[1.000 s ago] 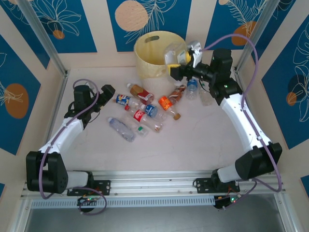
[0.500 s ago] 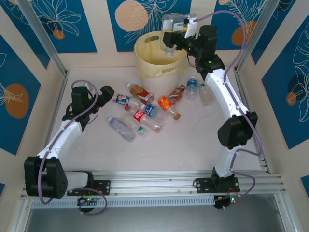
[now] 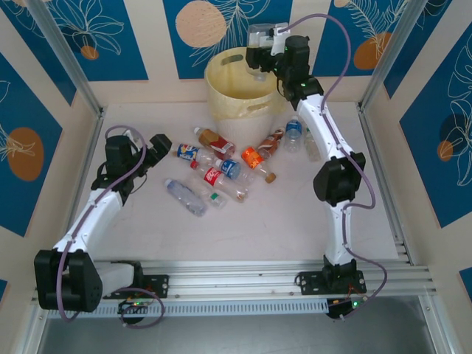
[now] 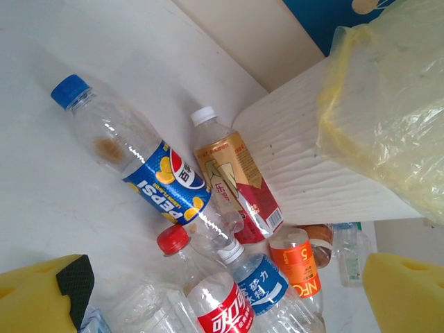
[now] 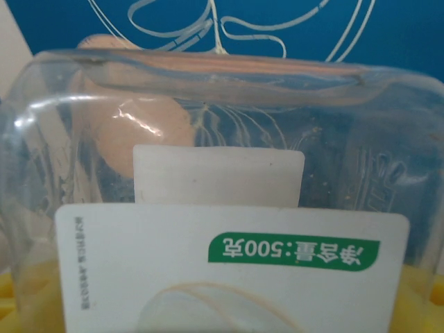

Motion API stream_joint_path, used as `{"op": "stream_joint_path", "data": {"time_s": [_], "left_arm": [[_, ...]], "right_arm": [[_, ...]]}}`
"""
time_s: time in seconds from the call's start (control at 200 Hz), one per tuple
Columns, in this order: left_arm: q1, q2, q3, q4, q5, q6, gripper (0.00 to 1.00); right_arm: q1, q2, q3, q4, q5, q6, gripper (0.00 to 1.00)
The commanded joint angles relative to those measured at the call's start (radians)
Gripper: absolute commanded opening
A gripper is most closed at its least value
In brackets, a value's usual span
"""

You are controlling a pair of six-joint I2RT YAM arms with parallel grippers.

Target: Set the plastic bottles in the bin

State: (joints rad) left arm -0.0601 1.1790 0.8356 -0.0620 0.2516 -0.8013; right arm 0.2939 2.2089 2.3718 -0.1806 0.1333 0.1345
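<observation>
A: On the tabletop, what?
B: The bin at the back, loose bottles before it.
A: The fingers?
B: Right fingers clamp a clear bottle above the bin; left fingers stand wide apart by the loose bottles.

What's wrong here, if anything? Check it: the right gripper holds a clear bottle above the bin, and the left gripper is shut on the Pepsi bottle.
One thing is wrong: the left gripper is open and grips nothing; it sits near the Pepsi bottle, as the left wrist view shows. The rest stands: the right gripper holds a clear bottle above the bin.
</observation>
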Motion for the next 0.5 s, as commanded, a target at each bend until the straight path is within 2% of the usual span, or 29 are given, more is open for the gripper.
{"op": "stream_joint_path", "data": {"time_s": [0.0,0.18,0.335,0.495], "left_arm": [[0.021,-0.009,-0.007,-0.008,-0.019,0.026,1.0],[0.023,-0.009,-0.011,-0.009,-0.026,0.028,1.0],[0.026,-0.007,-0.015,-0.011,-0.032,0.032,1.0],[0.029,-0.007,-0.019,-0.01,-0.032,0.034,1.0]], "right_arm": [[0.023,0.042,0.084,-0.069,0.127,-0.087,0.11],[0.05,0.057,0.068,-0.094,0.213,-0.125,0.19],[0.076,0.095,0.072,-0.083,0.376,-0.182,0.26],[0.103,0.126,0.064,-0.03,0.469,-0.241,0.37]]}}
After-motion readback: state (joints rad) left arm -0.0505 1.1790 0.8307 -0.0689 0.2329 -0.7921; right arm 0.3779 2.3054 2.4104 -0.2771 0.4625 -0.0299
